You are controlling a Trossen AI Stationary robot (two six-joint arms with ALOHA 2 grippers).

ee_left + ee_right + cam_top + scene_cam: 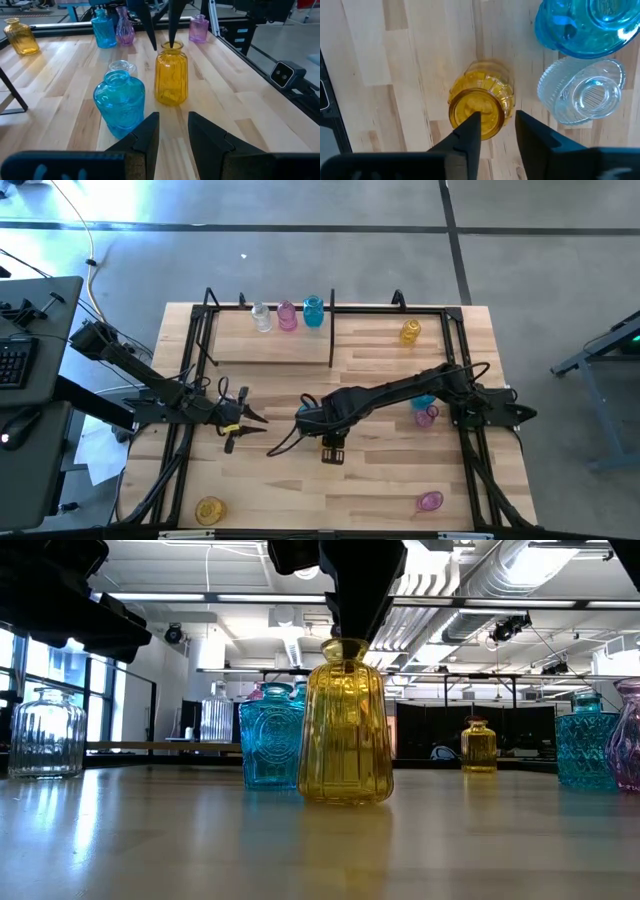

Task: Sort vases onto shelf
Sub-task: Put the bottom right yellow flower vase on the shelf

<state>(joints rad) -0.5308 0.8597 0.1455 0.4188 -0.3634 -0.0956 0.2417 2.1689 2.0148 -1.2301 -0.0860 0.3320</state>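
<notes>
right pincer: straight above the yellow vase, fingers apart, one at the rim, gripping nothing
yellow vase: upright mid-worktop, just beside a blue vase and a clear vase
left pincer: waiting near the blue vase, fingers apart, empty
shelf: far edge, three vases on it
handling: stiff ribbed glass, likely slippery, breakable; take at neck

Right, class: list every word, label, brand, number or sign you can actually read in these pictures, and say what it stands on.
None can be read.
The teal-blue vase in the low view bears a round embossed emblem, too blurred to read.
The yellow vase shows only plain vertical ribs.
The keyboard at the high view's left edge has keys too small to read.
</notes>
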